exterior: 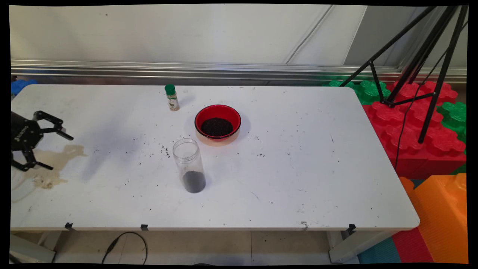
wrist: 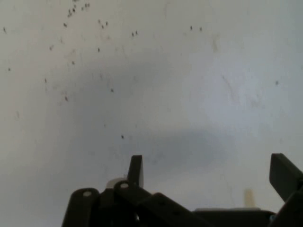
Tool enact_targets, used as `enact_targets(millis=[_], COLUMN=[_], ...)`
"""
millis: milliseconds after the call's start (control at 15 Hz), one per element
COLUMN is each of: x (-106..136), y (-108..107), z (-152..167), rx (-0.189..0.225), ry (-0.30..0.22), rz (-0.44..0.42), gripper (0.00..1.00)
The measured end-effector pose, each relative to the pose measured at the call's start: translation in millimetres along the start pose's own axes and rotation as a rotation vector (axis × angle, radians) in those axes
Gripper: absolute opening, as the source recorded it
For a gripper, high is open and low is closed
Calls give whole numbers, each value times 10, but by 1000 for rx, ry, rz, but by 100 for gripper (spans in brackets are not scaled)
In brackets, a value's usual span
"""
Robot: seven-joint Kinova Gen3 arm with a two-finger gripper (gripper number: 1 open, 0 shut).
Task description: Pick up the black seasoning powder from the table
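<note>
My black gripper [exterior: 58, 151] hangs open over the table's left edge, fingers spread wide and holding nothing. In the hand view the gripper [wrist: 210, 171] looks down on bare white table [wrist: 189, 85] with scattered dark specks. A clear plastic jar [exterior: 189, 165] with dark grains at its bottom stands upright near the table's middle, well to the gripper's right. Behind it sits a red bowl [exterior: 217, 123] filled with dark grains. A small spice bottle [exterior: 171, 97] with a green cap stands further back.
A brownish shadow lies on the table beside the gripper. Dark grains [exterior: 164, 150] lie scattered around the jar. A black tripod [exterior: 422, 63] and large red, green and orange blocks [exterior: 422, 142] stand off the table's right end.
</note>
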Motion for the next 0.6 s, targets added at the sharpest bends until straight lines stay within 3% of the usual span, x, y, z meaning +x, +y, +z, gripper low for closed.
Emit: enact_targets(millis=[600], x=[305], y=[-198], z=[284], rx=[-22], ry=[77], rz=[-62], gripper=[100])
